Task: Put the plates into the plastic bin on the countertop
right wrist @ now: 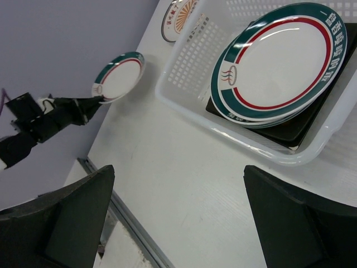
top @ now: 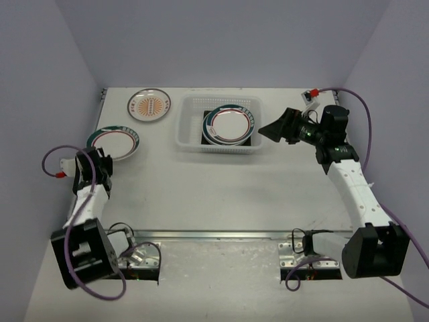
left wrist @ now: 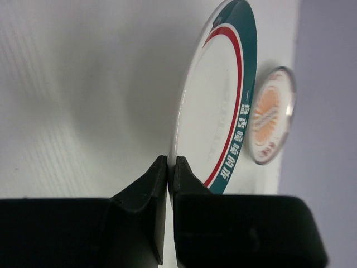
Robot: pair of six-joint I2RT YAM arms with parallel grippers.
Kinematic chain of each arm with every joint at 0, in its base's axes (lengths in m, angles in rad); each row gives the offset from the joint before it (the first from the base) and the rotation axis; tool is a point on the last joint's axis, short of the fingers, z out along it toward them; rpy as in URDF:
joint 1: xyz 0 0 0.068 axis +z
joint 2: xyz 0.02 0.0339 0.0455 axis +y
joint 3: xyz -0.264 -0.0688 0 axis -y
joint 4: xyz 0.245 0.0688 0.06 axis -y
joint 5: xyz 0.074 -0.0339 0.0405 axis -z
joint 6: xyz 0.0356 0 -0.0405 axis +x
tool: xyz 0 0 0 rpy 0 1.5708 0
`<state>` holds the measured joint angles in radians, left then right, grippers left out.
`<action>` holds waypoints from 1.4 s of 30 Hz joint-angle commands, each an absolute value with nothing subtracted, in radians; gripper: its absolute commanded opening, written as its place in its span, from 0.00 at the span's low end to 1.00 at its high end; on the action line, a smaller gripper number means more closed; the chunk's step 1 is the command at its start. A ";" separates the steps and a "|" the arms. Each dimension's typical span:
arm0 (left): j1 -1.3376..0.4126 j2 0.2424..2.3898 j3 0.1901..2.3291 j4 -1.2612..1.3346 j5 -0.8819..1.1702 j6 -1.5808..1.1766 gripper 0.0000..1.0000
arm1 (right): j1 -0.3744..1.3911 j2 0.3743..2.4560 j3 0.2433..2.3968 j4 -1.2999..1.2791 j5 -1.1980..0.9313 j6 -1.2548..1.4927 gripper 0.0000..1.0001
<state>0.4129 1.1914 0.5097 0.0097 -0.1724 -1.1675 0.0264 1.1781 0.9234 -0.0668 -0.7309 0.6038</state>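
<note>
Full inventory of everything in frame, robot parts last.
countertop: 1, off-white
metal rail: 1, silver, near edge
plastic bin: 1, white lattice, far centre of countertop
stacked round plates: at least 2, white with teal-red rims, in the bin
square plate: at least 1, dark, under that stack
orange-patterned plate: 1, white, on countertop left of bin
teal-rimmed plate: 1, white, far left
left arm: white, jaws shut on teal-rimmed plate's rim
right arm: white, jaws open, right of bin
</note>
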 commanded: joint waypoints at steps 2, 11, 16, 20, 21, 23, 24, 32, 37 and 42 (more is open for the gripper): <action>0.402 0.923 0.581 0.107 -0.109 -1.040 0.00 | 0.018 1.175 0.930 -0.026 -0.703 0.609 0.99; 0.091 0.979 0.812 0.217 0.104 -0.866 0.00 | 0.015 1.175 0.964 -0.108 -0.588 0.623 0.99; -0.173 1.429 1.173 0.117 0.269 -0.728 0.00 | 0.008 1.154 0.961 -0.132 -0.522 0.655 0.99; -0.278 1.663 1.332 0.109 0.283 -0.744 0.00 | 0.007 1.133 0.986 -0.194 -0.485 0.634 0.99; -0.286 1.699 1.360 0.103 0.303 -0.747 0.00 | -0.006 1.132 0.991 -0.203 -0.480 0.626 0.99; -0.298 1.815 1.468 0.057 0.327 -0.752 0.00 | -0.030 1.138 1.012 -0.232 -0.456 0.603 0.99; -0.301 1.845 1.495 0.042 0.333 -0.752 0.00 | -0.034 1.145 1.018 -0.247 -0.445 0.594 0.99; -0.319 2.004 1.631 -0.109 0.348 -0.716 0.00 | -0.048 1.192 1.031 -0.289 -0.455 0.570 0.99; -0.318 2.034 1.647 -0.221 0.232 -0.689 0.00 | -0.048 1.183 1.019 -0.288 -0.456 0.568 0.99; -0.310 2.039 1.643 -0.293 0.126 -0.677 0.00 | -0.048 1.170 1.023 -0.295 -0.466 0.563 0.99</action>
